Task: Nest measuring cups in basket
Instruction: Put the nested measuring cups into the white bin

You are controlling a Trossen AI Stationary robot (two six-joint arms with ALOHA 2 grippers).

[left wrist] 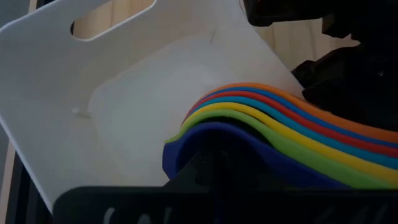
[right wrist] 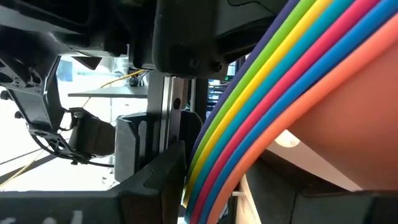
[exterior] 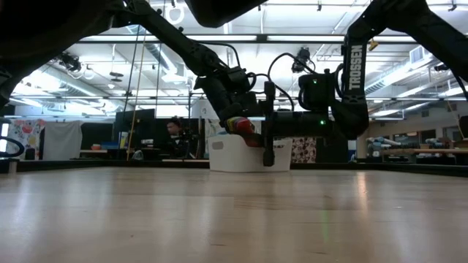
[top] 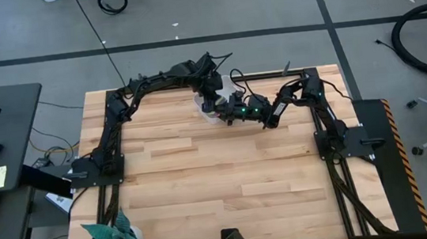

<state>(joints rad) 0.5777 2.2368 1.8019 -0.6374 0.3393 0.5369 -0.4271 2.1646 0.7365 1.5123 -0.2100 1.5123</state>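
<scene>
The measuring cups are nested in one stack, dark blue innermost and orange outermost. The stack hangs over the white basket at the table's far middle. In the low view the stack shows just above the basket's rim. My left gripper comes down on the stack's bowl end and is shut there. My right gripper reaches in level from the table's right and is shut on the same stack. My left gripper comes from above, pointing down, and meets the dark blue cup's rim at the stack's bowl end. The gripper itself hides the place of contact. The stack is clear of the basket's floor. My right gripper pinches the whole stack of rims between its two fingers, one on the dark blue side and one under the orange bowl. The fingers come level from the table's right. The stack lies tilted in this hold.
A teal spiky plant stands at the table's near left corner. The arms' bases stand at the table's left and right edges. A person sits in the room behind the table. Bare wood fills the table's middle and near part.
</scene>
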